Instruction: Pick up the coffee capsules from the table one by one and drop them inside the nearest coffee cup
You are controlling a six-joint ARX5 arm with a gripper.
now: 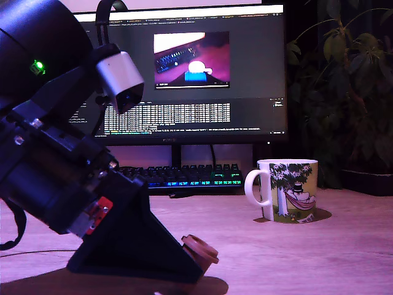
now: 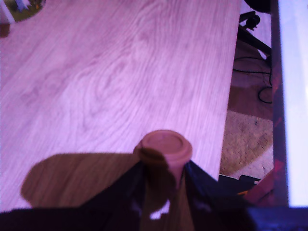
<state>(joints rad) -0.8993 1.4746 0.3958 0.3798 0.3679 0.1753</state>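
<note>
Holding a brown coffee capsule (image 2: 162, 148) between my gripper's (image 1: 184, 255) closed black fingers (image 2: 204, 190), I keep it low over the table (image 2: 110, 82), at the exterior view's bottom centre. Its long axis tilts, the flat round rim pointing away from my wrist and up toward the exterior view's right. No lettering on it is readable. The coffee cup (image 1: 290, 190) stands well apart, printed with a tree and hammock figure. Behind sit a backlit keyboard (image 1: 184, 175), a monitor (image 1: 196, 67) with illegibly small text, and a leafy plant (image 1: 344, 80).
</note>
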